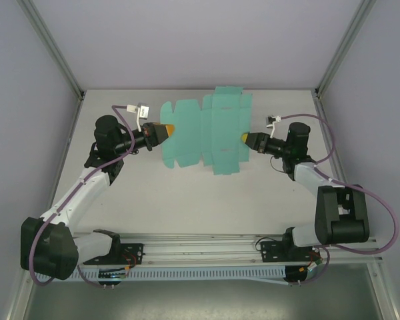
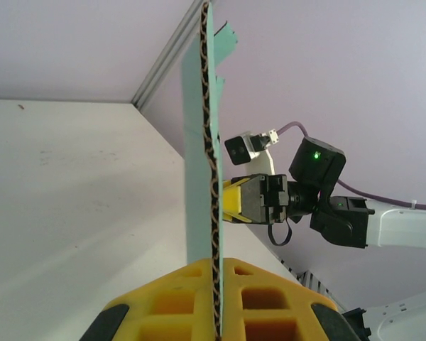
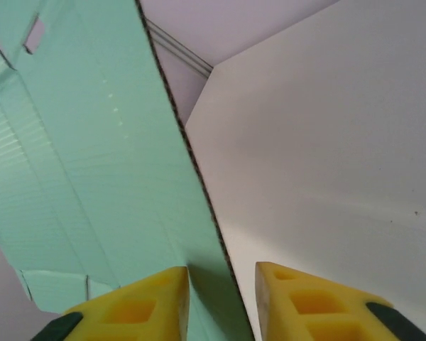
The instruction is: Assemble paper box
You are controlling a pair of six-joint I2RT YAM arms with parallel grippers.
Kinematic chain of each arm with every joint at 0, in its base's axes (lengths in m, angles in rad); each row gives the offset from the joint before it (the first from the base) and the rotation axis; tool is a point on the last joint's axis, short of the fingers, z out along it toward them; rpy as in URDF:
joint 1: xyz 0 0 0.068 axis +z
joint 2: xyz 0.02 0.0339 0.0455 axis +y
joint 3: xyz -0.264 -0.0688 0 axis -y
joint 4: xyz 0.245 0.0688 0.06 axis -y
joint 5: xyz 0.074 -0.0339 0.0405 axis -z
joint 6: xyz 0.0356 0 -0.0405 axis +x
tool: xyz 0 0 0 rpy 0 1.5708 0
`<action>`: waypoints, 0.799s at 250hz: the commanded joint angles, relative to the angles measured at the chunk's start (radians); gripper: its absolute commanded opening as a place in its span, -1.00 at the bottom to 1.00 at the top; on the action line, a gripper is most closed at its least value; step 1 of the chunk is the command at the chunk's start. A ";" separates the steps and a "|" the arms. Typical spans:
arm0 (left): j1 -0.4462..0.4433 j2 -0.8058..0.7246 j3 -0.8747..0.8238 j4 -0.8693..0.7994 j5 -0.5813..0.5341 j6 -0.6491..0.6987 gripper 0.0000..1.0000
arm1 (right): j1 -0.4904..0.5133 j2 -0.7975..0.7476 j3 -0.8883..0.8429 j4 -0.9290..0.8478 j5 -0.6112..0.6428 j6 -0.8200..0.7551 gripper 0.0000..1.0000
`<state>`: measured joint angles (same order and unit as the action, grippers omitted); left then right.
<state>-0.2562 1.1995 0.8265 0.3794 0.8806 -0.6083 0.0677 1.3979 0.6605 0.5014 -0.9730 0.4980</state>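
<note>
Holding flat box: left gripper clamped on edge; right gripper straddling opposite edge, seemingly not pinching yet. Next: close, fold.

Left arm reaches forward from its base, elbow out to the left, wrist turned inward. Left gripper points toward table centre. In the wrist view its yellow fingers are clamped on the edge of the paper box, with no gap. Right arm roughly mirrors it, with the elbow folded near the base and the wrist aimed left. Right gripper has its jaws apart with the sheet edge between them. The sheet sits against one pad; the other pad looks clear of it, though that's hard to confirm.
</note>
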 commanded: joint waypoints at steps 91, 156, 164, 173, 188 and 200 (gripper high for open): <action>-0.001 0.011 -0.017 0.025 0.011 -0.007 -1.00 | 0.171 -0.137 0.146 -0.516 0.367 -0.402 -1.00; -0.001 0.055 -0.027 0.025 0.008 -0.013 -1.00 | 0.371 -0.149 0.272 -0.678 0.775 -0.522 -1.00; -0.001 0.065 -0.028 0.039 0.025 -0.024 -1.00 | 0.395 -0.141 0.285 -0.685 0.795 -0.534 -1.00; 0.000 0.075 -0.030 0.061 0.043 -0.039 -1.00 | 0.418 -0.129 0.299 -0.693 0.802 -0.549 -1.00; -0.002 0.093 -0.032 0.086 0.054 -0.059 -1.00 | 0.456 -0.102 0.326 -0.695 0.815 -0.560 -1.00; -0.001 0.107 -0.028 0.090 0.057 -0.066 -1.00 | 0.479 -0.082 0.349 -0.704 0.812 -0.572 -1.00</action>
<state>-0.2543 1.2751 0.8036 0.4088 0.8581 -0.6395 0.4805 1.2697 0.9390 -0.1478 -0.2455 0.0204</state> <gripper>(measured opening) 0.048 0.043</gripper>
